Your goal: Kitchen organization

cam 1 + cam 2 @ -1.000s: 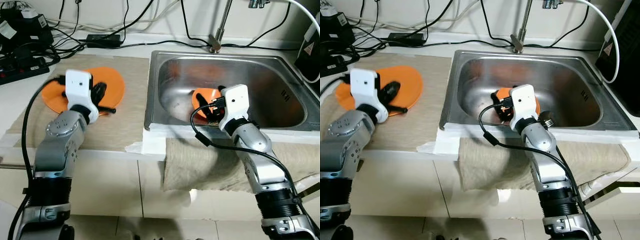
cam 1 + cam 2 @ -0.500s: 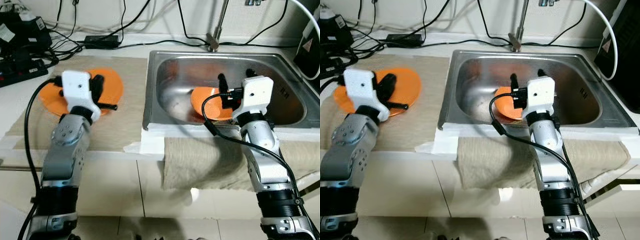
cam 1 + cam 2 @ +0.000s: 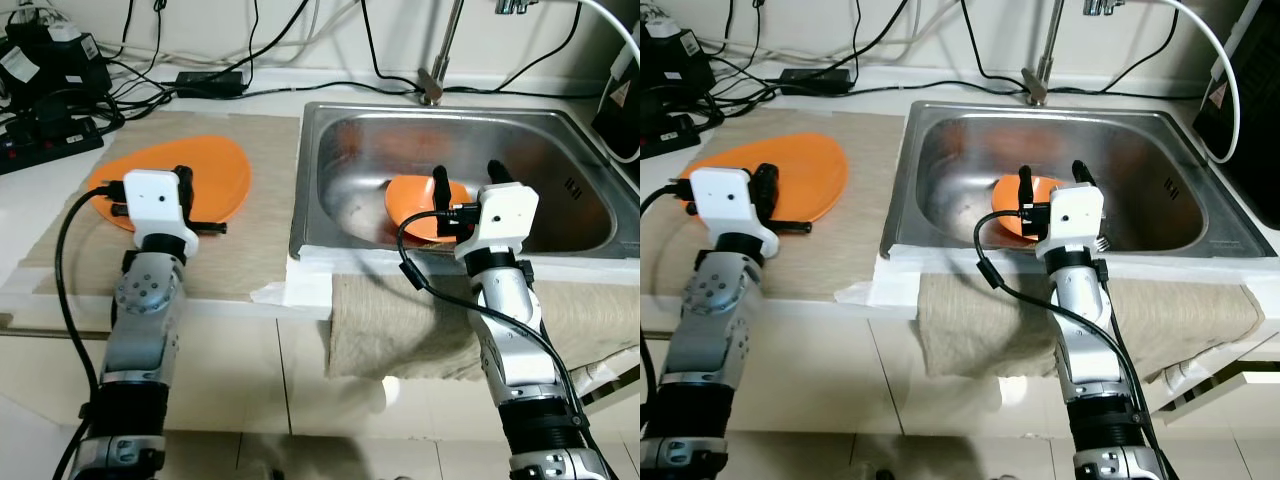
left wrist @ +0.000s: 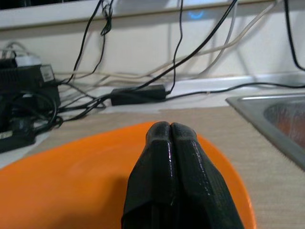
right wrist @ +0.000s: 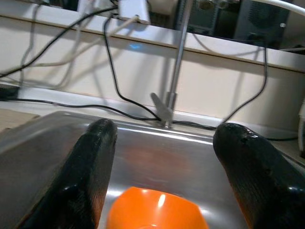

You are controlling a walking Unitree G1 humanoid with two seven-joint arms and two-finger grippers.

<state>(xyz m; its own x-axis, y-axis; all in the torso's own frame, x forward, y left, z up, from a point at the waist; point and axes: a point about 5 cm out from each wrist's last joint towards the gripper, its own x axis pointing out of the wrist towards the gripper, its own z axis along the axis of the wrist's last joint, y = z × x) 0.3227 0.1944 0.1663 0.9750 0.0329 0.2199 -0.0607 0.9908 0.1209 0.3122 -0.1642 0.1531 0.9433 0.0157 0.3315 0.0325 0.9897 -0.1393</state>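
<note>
we see our right gripper [image 3: 465, 179] spread wide above the small orange bowl [image 3: 425, 204] lying in the stainless steel sink [image 3: 330, 160]. our left gripper [image 4: 170, 135] is pressed closed, empty, over the flat orange plate [image 3: 215, 170] on the beige mat [image 3: 265, 190].

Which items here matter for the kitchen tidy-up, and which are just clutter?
Job items:
orange plate on the counter mat, by the shut left gripper
orange dish in the sink, below the open right gripper

Just lying about:
power strip and cables
faucet
cloth over the counter edge
</note>
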